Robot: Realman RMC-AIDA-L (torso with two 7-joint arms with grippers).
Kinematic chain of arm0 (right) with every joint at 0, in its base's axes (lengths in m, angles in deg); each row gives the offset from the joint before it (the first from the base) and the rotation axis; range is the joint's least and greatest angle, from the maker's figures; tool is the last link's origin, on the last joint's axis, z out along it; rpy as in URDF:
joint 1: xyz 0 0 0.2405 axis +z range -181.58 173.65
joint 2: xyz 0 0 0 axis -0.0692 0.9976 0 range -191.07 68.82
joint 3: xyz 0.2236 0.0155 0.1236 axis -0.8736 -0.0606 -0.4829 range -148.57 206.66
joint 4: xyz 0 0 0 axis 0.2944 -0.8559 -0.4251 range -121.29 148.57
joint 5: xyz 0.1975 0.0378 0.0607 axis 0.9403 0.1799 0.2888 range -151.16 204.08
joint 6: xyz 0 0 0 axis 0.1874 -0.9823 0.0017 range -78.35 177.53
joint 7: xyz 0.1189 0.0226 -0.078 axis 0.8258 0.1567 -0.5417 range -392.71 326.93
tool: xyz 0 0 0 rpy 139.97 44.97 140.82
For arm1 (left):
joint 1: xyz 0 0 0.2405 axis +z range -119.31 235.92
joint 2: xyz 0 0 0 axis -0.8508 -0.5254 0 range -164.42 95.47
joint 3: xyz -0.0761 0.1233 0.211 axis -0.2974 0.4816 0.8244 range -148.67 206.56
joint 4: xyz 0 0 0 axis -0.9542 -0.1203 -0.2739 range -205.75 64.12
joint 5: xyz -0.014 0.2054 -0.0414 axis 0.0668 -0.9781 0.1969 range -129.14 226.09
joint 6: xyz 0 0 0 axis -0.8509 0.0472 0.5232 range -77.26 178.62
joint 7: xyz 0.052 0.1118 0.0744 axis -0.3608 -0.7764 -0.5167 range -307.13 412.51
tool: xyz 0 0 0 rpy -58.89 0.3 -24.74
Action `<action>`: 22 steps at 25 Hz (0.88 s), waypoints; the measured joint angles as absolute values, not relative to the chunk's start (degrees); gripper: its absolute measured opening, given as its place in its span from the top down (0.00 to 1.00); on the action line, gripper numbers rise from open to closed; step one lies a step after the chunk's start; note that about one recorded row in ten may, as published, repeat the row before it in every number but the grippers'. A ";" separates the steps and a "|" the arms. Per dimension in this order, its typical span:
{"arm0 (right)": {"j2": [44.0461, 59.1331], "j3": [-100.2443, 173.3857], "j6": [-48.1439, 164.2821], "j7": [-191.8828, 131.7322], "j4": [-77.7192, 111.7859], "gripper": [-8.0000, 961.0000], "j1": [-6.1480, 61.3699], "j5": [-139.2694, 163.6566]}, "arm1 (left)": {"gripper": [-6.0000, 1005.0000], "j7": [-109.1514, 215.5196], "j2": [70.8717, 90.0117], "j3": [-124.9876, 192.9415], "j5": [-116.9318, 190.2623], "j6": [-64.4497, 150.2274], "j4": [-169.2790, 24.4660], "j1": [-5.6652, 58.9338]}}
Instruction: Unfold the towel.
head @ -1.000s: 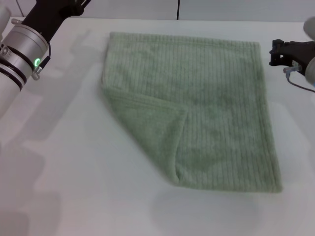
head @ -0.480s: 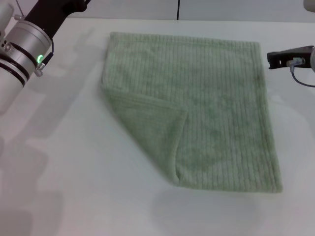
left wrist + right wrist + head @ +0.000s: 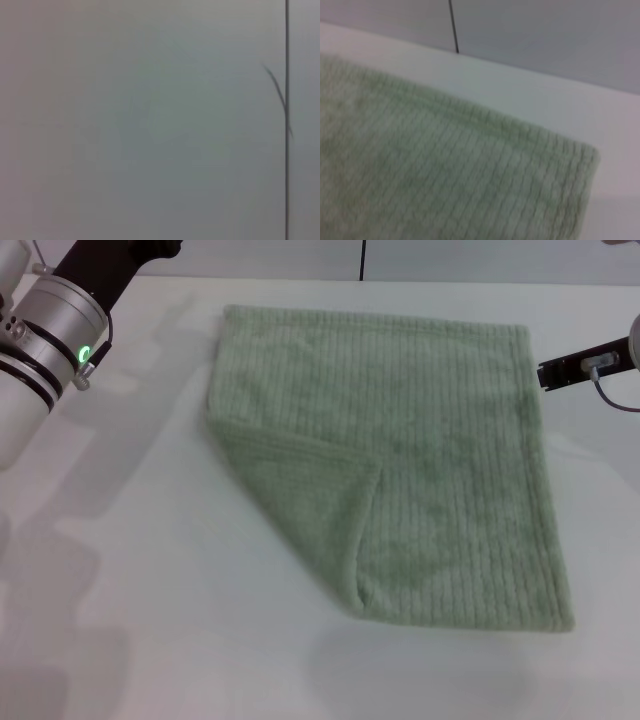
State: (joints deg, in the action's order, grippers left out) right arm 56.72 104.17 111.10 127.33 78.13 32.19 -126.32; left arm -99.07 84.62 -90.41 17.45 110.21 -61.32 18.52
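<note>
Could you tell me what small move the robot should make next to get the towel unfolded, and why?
Probably bring the left arm down toward the folded-over corner on the towel. That near-left corner lies doubled onto the cloth, while the rest lies flat on the table. The left arm sits raised at the far left, away from the cloth; the right gripper is by the far-right corner, poorly placed for that flap.

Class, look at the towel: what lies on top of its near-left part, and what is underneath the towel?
The towel's own corner flap is folded over onto it there. Beneath the towel is the white table; whatever the flap and cloth cover is hidden.
</note>
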 joint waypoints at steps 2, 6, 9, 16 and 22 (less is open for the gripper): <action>56.47 103.52 112.86 127.01 76.93 0.99 33.38 -126.52 | 0.20 -99.06 84.62 -90.41 17.45 110.24 -61.32 18.55; 56.07 101.99 115.36 126.09 74.30 0.99 35.55 -126.62 | 0.20 -99.04 84.62 -90.41 17.45 110.33 -61.32 18.62; 55.82 99.52 117.40 123.89 71.63 0.99 37.50 -126.59 | 0.20 -99.03 84.62 -90.41 17.29 110.58 -61.32 18.59; 55.20 97.01 118.40 121.60 67.77 0.99 39.60 -126.40 | 0.20 -98.46 84.62 -90.41 17.14 111.33 -61.27 18.57; 54.93 93.82 118.69 118.27 63.56 0.99 41.73 -126.35 | 0.20 -98.35 84.62 -89.53 17.28 111.64 -61.18 18.54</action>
State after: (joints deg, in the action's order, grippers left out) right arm 54.93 93.82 118.69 118.27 63.56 41.73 -126.35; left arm -98.35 84.62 -89.53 17.28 111.64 -61.18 18.54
